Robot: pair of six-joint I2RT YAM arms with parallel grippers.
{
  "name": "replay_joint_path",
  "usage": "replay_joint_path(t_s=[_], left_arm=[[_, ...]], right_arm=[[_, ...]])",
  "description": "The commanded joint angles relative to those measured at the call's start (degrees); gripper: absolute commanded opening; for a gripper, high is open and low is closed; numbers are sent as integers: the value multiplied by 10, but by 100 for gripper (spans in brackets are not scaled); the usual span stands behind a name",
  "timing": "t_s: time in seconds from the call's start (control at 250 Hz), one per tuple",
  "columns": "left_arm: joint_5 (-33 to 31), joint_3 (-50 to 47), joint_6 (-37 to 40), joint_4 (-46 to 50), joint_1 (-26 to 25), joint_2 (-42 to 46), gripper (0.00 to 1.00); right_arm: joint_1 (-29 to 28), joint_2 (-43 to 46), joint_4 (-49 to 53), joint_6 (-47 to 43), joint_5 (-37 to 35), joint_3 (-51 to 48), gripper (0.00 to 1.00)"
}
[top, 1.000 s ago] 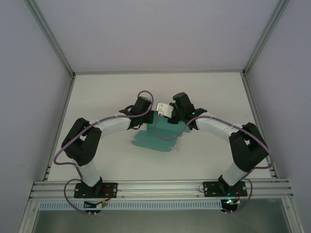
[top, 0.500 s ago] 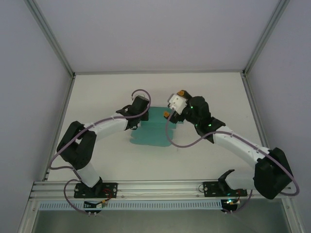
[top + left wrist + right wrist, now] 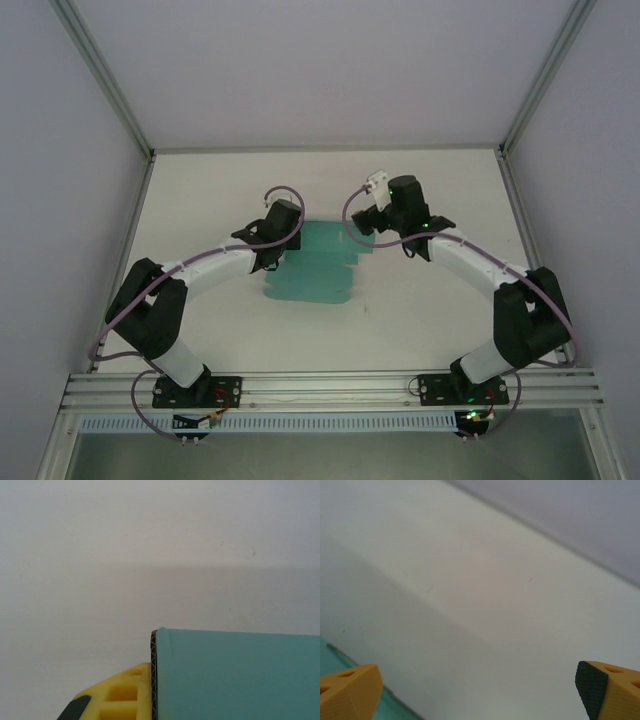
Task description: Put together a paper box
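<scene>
Matte white counter (image 3: pixel 430 300) under grey enclosure walls. Teal-green corrugated-card paper box (image 3: pixel 315 270) partly raised off the table at centre, smooth-faced, creased into stepped bands toward the far side. Left tool (image 3: pixel 275 258) pinched together on its left edge, likely pinning the sheet for folding; yellow hollowed plastic finger (image 3: pixel 125 695) flush against the card. Right tool (image 3: pixel 477 680) spread wide near the far-right corner, gripping nothing, seemingly set for a fresh grip.

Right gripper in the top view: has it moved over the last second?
Yes. The right gripper went from above the paper box towards the table's far edge.
</scene>
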State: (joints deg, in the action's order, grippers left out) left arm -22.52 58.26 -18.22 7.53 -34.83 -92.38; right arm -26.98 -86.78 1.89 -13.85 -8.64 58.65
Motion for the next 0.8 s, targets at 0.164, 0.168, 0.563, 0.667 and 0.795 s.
replay_joint_path(t_s=[0.164,0.168,0.563,0.667,0.795], left_arm=[[-20,20,-25,10,-3,-1,0],[-20,20,-25,11,-4,-1,0],[44,11,-20,-17,-7,7,0],[52,8,-15,-17,-11,11,0],[46,9,-15,-10,-19,12,0]], right_arm=[[-14,-1,11,46,127,-24,100],[-14,-1,9,47,127,-25,100],[-61,-69,-248,132,86,-89,100],[-99,-94,-360,120,-16,-107,100],[-138,-127,-459,109,-158,-103,100]])
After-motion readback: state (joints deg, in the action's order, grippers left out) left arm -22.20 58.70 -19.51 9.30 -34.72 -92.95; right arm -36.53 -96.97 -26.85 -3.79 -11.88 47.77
